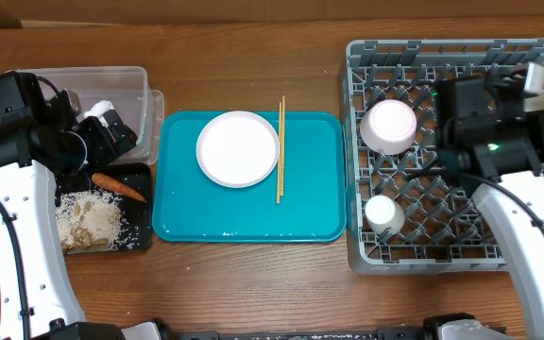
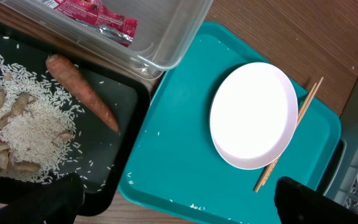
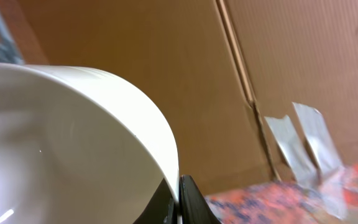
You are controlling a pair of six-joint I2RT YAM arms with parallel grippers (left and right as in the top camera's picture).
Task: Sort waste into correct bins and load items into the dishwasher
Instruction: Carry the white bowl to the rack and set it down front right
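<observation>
Bowl (image 3: 73, 143), white, is pinched by its rim in my R gripper (image 3: 179, 200), fingers pressed tight on it, w/ that arm up over the far-right part of the grey dish rack (image 1: 442, 241), where a 2nd bowl (image 1: 388, 126) and a small cup (image 1: 383, 214) sit on the left side. Plate (image 1: 238, 148) and chopsticks (image 1: 280, 151) lie just beside each other on the teal tray (image 1: 187, 212). My L gripper (image 2: 176, 202) hangs spread wide above the seam btw that tray and the black tray (image 2: 104, 168), which holds the carrot (image 2: 82, 93) + rice and scraps (image 2: 23, 127); the clear tub (image 2: 166, 43) behind has the wrapper (image 2: 95, 15) and tissue (image 1: 102, 106).
</observation>
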